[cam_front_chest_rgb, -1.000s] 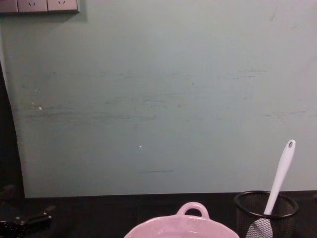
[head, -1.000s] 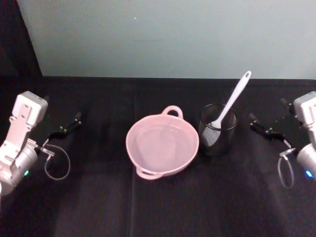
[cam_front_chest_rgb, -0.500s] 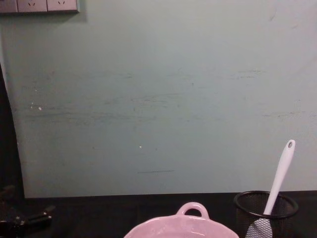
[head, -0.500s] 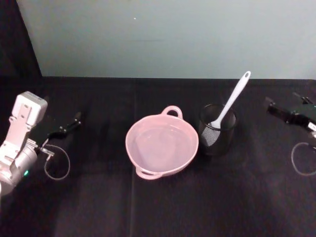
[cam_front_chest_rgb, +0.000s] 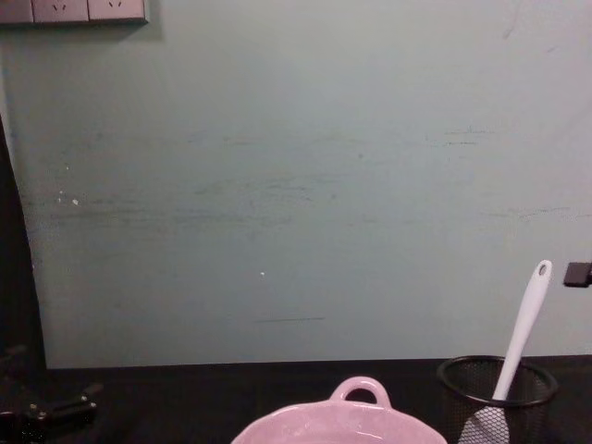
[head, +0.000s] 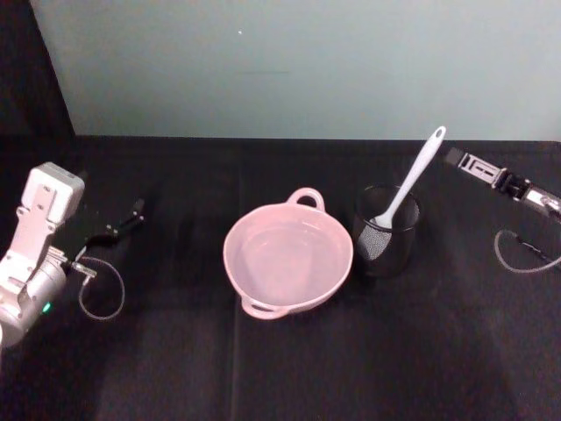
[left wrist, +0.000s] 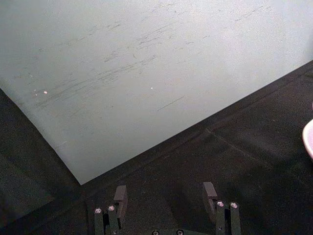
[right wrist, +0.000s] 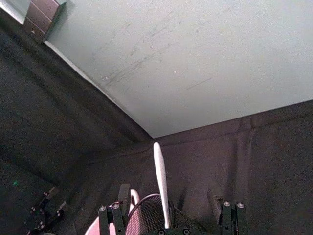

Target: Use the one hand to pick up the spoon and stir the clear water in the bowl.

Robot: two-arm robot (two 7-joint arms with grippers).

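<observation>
Head view, spoon [head: 410, 186] in cup [head: 387, 239], right gripper [head: 457, 159] near handle tip

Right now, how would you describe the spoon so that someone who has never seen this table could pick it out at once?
On the black-draped table, find the pale pink bowl in the middle; a black wire-mesh cup stands just to its right. The spoon stands head-down in that cup, its long slim handle leaning up and to the right. It is the only white, slender thing on the table.
</observation>
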